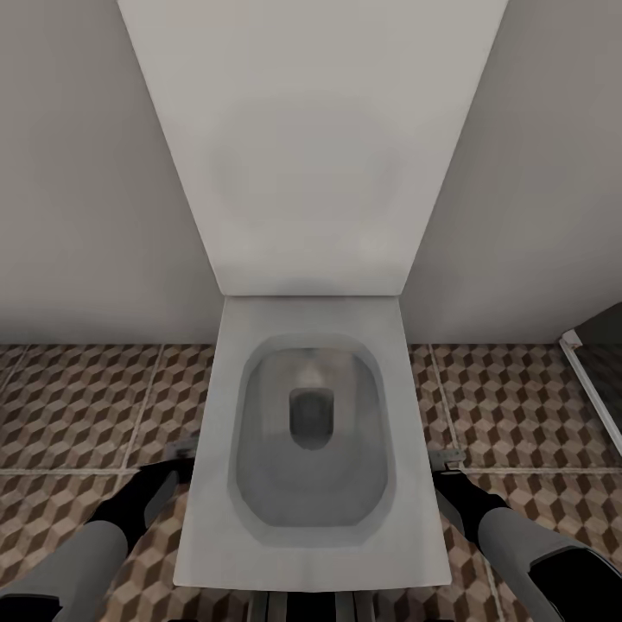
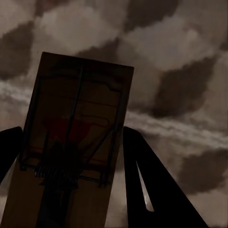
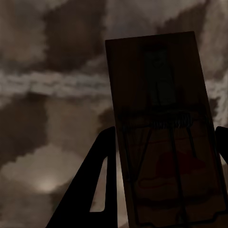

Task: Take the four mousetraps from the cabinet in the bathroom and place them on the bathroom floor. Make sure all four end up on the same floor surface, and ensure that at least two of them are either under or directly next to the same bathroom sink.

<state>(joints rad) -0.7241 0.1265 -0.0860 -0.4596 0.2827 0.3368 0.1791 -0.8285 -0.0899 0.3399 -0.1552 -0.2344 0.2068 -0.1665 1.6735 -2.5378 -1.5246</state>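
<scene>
Mousetrap (image 2: 71, 142) sat closest to the lens in the left wrist view, clamped between the left claw's (image 2: 71, 190) dark fingers (image 2: 152, 180), held over patterned bathroom floor (image 2: 180, 42). Second mousetrap (image 3: 166, 133) was clamped likewise in the right claw (image 3: 164, 190), floor tiles (image 3: 52, 118) behind it. Head view: both arms low, left claw (image 1: 177, 453) and right claw (image 1: 449, 458) either side of a white toilet (image 1: 315, 432), tiled floor (image 1: 78, 406) around it. Sink not visible here. To do this well, probably carry both traps to the sink first, lower close to the tiles, then release flat. Count: two mousetraps, two claws, one toilet.
</scene>
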